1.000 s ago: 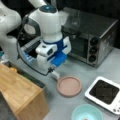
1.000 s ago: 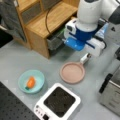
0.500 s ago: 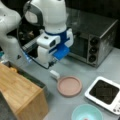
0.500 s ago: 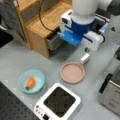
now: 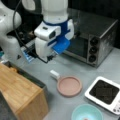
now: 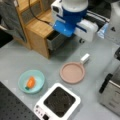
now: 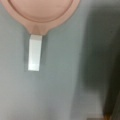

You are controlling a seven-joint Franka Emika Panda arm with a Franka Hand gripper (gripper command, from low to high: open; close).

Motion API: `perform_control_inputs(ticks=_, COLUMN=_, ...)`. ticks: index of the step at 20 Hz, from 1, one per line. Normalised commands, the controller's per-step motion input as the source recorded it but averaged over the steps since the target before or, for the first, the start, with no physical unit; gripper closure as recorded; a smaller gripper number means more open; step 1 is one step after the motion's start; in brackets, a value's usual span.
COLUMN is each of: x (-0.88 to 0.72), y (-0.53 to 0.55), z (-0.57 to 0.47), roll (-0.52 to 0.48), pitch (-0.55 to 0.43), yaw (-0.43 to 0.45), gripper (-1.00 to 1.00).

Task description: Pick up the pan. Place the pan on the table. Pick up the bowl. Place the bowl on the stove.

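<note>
— Where's the gripper?
— Raised above the table, empty; whether its jaws are apart, I can't tell.

— And the pan?
— Flat on the grey tabletop below it, white handle free, between the wooden box and the toaster oven.

— The bowl?
— Also on the table, beside the stove, orange piece inside

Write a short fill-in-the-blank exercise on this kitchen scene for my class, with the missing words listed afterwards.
1. The pink pan lies on the grey ____, not on the stove.
2. The orange food sits inside the teal ____.
3. The black top of the stove has ____ on it.
4. The pan's short handle is ____ in colour.

Missing words: table; bowl; nothing; white
</note>
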Motion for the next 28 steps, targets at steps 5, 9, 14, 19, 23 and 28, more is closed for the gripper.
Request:
perform_control_inputs(ticks=5, x=0.65, y=-0.4, z=0.26, roll=0.068, pitch=0.339, yaw=0.072, gripper=-1.0)
perform_control_inputs(ticks=9, x=0.67, y=-0.37, z=0.22, roll=0.062, pitch=0.328, yaw=0.108, gripper=-1.0)
perform_control_inputs(ticks=14, x=0.65, y=-0.32, z=0.18, roll=0.072, pitch=0.313, yaw=0.108, gripper=-1.0)
perform_control_inputs(ticks=19, x=0.71, y=-0.36, z=0.16, roll=0.117, pitch=0.299, yaw=0.091, gripper=-1.0)
perform_control_inputs(ticks=23, x=0.8, y=-0.42, z=0.09, roll=0.154, pitch=0.261, yaw=0.065, gripper=-1.0)
perform_control_inputs(ticks=28, x=0.67, y=-0.37, z=0.06, roll=0.182, pitch=0.253, yaw=0.049, gripper=-1.0)
